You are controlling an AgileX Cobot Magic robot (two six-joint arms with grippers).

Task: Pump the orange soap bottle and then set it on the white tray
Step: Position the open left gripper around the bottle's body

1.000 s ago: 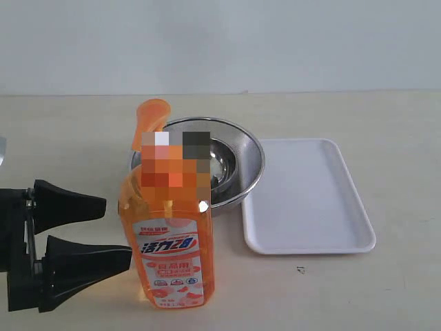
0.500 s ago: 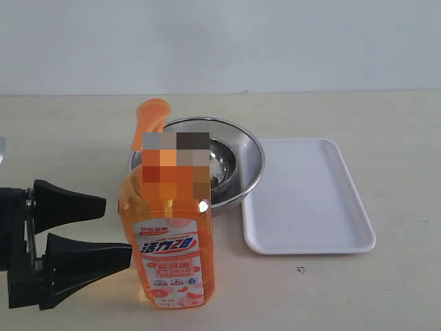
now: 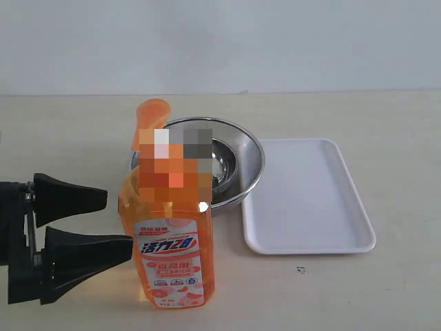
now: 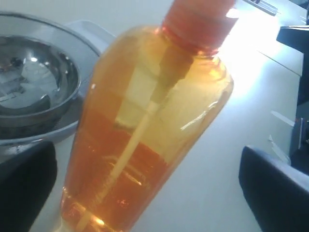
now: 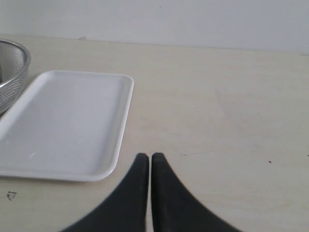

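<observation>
orange soap bottle [image 3: 172, 234]: upright on table, left of white tray [image 3: 306, 200], not on it | steel bowls [image 3: 241, 148]: just beside tray's far-left rim | left gripper [image 3: 118, 222]: released, spread wide, bottle just beyond fingertips, contact unclear | right gripper [image 5: 150, 157]: clenched empty, over table near tray corner

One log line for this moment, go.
left claw: open, just short of orange soap bottle | right claw: shut, empty | bottle: upright on table | white tray: bare
</observation>
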